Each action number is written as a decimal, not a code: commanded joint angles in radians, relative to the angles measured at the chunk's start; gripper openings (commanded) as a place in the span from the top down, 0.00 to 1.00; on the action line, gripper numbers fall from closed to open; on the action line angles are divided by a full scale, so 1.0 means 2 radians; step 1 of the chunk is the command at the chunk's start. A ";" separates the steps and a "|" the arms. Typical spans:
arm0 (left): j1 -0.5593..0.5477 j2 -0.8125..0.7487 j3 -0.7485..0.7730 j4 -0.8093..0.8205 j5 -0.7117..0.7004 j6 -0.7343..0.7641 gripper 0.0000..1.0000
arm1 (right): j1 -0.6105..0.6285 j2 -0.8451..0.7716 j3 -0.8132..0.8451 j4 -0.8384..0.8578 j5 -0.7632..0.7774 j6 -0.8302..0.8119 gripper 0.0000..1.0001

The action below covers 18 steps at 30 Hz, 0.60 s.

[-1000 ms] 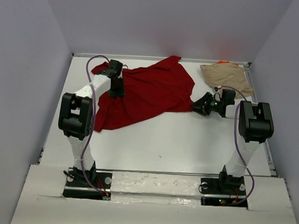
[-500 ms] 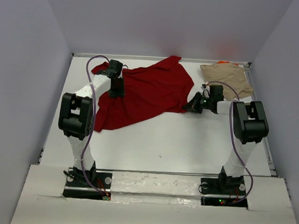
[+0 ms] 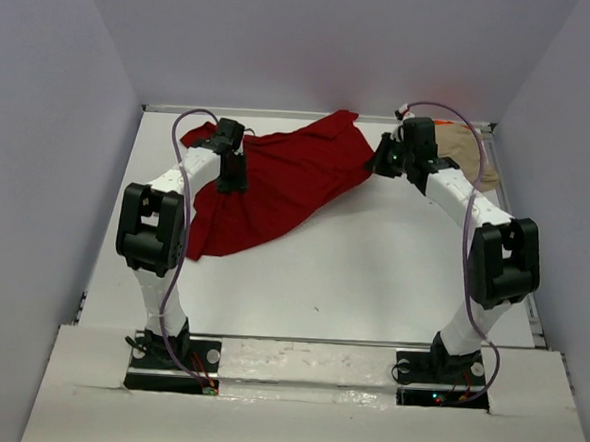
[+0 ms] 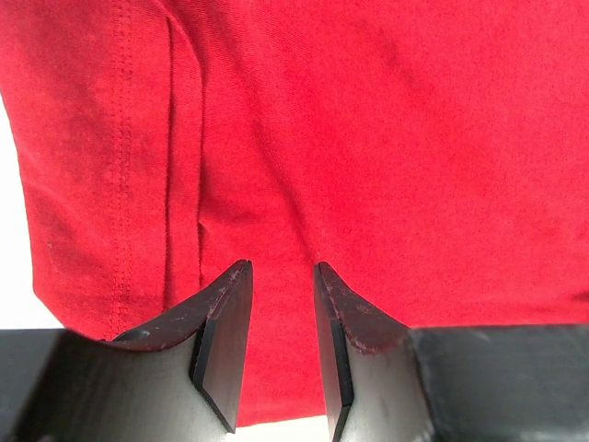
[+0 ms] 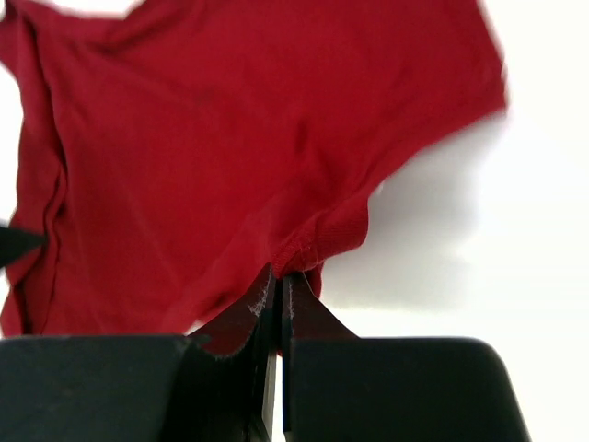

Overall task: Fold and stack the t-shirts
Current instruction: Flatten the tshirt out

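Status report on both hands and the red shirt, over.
Right hand shut on edge of dark red shirt. Left hand open over it. Tan shirt behind right arm.

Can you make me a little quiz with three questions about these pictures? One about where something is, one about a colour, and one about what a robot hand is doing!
1. Where is the plain tan cloth t-shirt?
A: by the arm bases
B: at the far right corner of the white table
C: on top of the other shirt

2. What colour is the big crumpled cloth t-shirt?
A: dark red
B: blue
C: green

3. What is the right hand doing?
A: hanging wide open
B: holding the tan t-shirt
C: pinched shut on the big t-shirt's edge

Answers:
1 B, it lies at the back right of the table.
2 A, every view shows dark red cloth.
3 C, its wrist view shows the fingers closed on a red hem.
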 commanded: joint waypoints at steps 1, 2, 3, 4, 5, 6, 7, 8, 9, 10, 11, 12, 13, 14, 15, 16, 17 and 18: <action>-0.009 -0.020 0.012 -0.010 -0.003 0.012 0.58 | -0.002 0.068 0.095 -0.060 0.053 -0.040 1.00; -0.010 -0.021 0.011 -0.010 -0.004 0.013 0.58 | -0.002 0.082 0.112 -0.069 0.054 -0.044 1.00; -0.011 -0.022 0.010 -0.011 -0.006 0.013 0.58 | -0.002 0.095 0.131 -0.079 0.055 -0.046 1.00; -0.012 -0.027 0.007 -0.012 -0.012 0.013 0.58 | -0.002 0.121 0.161 -0.090 0.056 -0.047 1.00; -0.013 -0.031 0.005 -0.012 -0.015 0.013 0.58 | -0.002 0.134 0.177 -0.095 0.058 -0.048 1.00; -0.013 -0.037 0.001 -0.011 -0.018 0.012 0.58 | -0.002 0.148 0.194 -0.102 0.062 -0.050 1.00; -0.014 -0.038 0.001 -0.011 -0.022 0.013 0.58 | -0.002 0.182 0.236 -0.126 0.062 -0.053 1.00; -0.014 -0.040 0.000 -0.012 -0.023 0.013 0.58 | -0.007 0.197 0.257 -0.138 0.062 -0.054 1.00; -0.014 -0.041 0.000 -0.014 -0.023 0.014 0.58 | -0.007 0.207 0.272 -0.145 0.062 -0.054 1.00; -0.013 -0.041 0.000 -0.015 -0.024 0.014 0.58 | -0.014 0.216 0.283 -0.147 0.064 -0.054 1.00; -0.013 -0.042 0.000 -0.015 -0.026 0.014 0.58 | -0.014 0.233 0.308 -0.148 0.061 -0.053 1.00; -0.013 -0.044 -0.002 -0.015 -0.026 0.014 0.58 | -0.019 0.241 0.321 -0.153 0.054 -0.053 1.00; -0.013 -0.044 -0.004 -0.014 -0.025 0.014 0.58 | -0.019 0.249 0.335 -0.163 0.056 -0.056 1.00; -0.014 -0.045 -0.006 -0.014 -0.025 0.014 0.58 | -0.024 0.257 0.348 -0.170 0.061 -0.059 1.00; -0.014 -0.044 -0.007 -0.013 -0.024 0.013 0.58 | -0.024 0.265 0.381 -0.179 0.066 -0.063 1.00; -0.015 -0.044 -0.010 -0.011 -0.023 0.013 0.58 | -0.030 0.278 0.394 -0.190 0.076 -0.064 1.00; -0.014 -0.044 -0.011 -0.011 -0.023 0.013 0.58 | -0.031 0.283 0.421 -0.195 0.081 -0.066 1.00; -0.016 -0.044 -0.012 -0.011 -0.023 0.013 0.58 | -0.037 0.298 0.438 -0.211 0.092 -0.067 1.00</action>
